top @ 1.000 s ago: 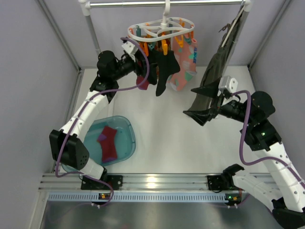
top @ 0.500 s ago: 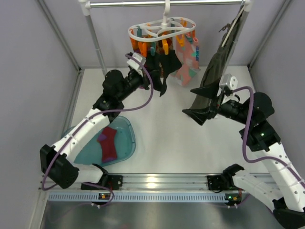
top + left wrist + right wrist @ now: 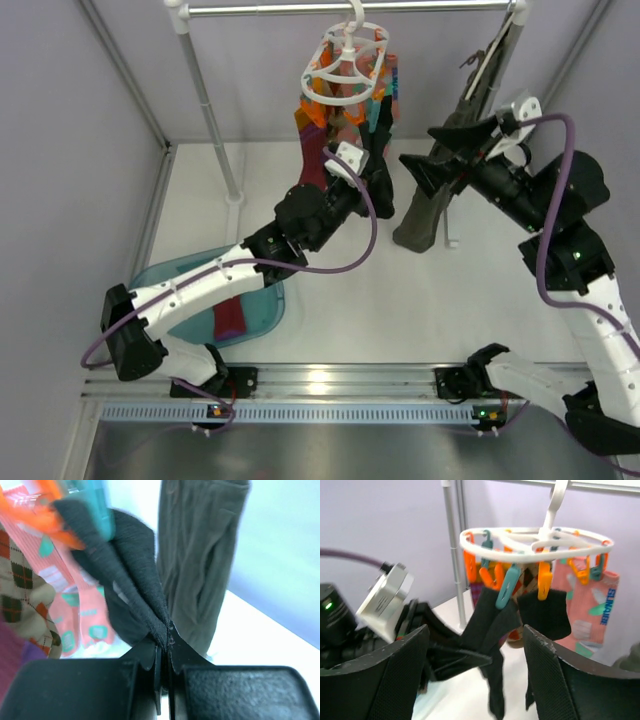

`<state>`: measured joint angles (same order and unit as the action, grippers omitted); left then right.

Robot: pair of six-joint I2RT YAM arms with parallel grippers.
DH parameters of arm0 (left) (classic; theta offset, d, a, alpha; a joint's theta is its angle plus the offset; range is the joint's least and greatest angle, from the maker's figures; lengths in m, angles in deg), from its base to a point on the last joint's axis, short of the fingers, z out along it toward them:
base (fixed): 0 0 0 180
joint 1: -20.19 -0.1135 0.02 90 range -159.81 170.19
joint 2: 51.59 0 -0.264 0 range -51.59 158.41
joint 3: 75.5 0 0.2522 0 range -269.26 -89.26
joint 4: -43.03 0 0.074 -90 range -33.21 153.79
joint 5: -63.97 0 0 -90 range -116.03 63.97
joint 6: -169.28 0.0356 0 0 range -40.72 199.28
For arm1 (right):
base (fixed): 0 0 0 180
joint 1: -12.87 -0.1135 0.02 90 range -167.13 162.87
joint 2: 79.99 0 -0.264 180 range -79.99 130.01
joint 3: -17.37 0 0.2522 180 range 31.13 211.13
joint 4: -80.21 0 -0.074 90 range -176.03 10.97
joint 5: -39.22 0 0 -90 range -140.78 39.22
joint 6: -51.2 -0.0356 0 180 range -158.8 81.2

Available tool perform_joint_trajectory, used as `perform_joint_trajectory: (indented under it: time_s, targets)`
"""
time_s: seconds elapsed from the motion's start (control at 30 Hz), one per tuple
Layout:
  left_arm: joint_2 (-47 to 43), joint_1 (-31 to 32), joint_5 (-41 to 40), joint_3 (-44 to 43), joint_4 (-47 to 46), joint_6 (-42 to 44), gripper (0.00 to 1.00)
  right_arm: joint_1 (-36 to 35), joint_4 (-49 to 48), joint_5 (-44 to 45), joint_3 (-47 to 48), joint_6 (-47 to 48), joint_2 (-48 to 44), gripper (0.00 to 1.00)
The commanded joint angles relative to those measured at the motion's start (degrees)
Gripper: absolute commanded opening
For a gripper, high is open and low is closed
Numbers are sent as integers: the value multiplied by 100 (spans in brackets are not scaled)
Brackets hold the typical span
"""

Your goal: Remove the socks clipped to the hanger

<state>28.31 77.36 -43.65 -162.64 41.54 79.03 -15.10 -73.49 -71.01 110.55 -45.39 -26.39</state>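
The white hanger (image 3: 345,58) hangs from the rail, turned edge-on, with its socks bunched beneath it. My left gripper (image 3: 372,185) is shut on the lower part of a black sock (image 3: 130,555), pinched at the fingertips (image 3: 171,639). A teal clip (image 3: 97,505) still holds that sock at its top. Pink (image 3: 75,615), argyle (image 3: 25,590) and maroon (image 3: 312,160) socks hang beside it. My right gripper (image 3: 430,158) stands open to the right of the hanger. In the right wrist view the hanger (image 3: 535,542), a second black sock (image 3: 547,612) and the left gripper (image 3: 457,657) show between its fingers (image 3: 390,680).
A long olive garment (image 3: 430,205) hangs on a slim hanger just right of the socks, close behind my right gripper. A teal tub (image 3: 262,300) at the near left holds a maroon sock (image 3: 230,315). The rack's upright pole (image 3: 205,100) stands at the left.
My left gripper closed on the black sock and swung right, and the hanger turned with it. My right arm rose toward the hanger, its jaws a little narrower.
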Motion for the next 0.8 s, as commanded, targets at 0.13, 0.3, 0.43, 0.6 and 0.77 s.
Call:
perform_joint_trajectory:
  time_s: [0.13, 0.3, 0.43, 0.6, 0.77]
  targets:
    - [-527, -21, -225, 307, -190, -379, 0, -25, 760, 28, 1462, 378, 1380, 70]
    - [-976, -695, 1566, 535, 171, -1256, 0, 404, 295, -1217, 1665, -210, 1899, 68]
    - [-1292, -1453, 2921, 729, 171, -2012, 0, 582, -31, -2071, 1910, -483, 2416, 68]
    - [-1416, -1998, 4028, 782, 171, -2426, 0, 722, -839, -2942, 2122, -1220, 2857, 66]
    - [-1407, -2139, 4478, 720, 171, -2699, 0, 714, -1754, -3242, 2025, -1959, 3103, 66]
